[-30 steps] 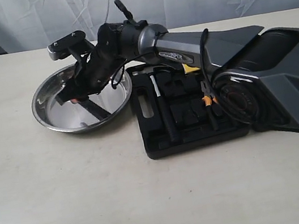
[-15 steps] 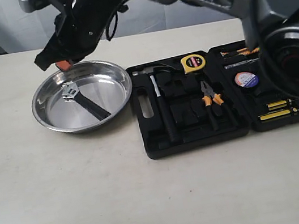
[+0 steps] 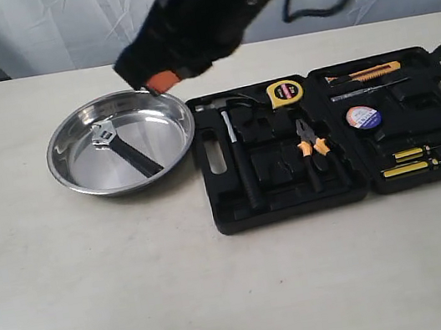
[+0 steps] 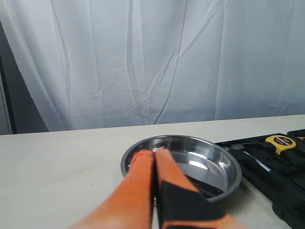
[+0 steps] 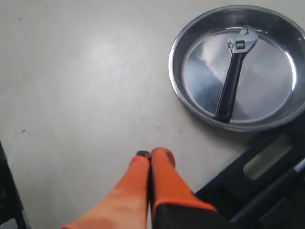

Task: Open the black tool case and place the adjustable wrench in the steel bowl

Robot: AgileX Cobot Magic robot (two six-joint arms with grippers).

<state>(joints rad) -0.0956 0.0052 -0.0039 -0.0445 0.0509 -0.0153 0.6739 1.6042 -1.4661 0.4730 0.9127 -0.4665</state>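
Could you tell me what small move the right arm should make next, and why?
Probably lift the right gripper clear and back toward its own side. The adjustable wrench lies flat inside the steel bowl, the black tool case stands open, and the gripper is shut on nothing, so no further handling seems needed.
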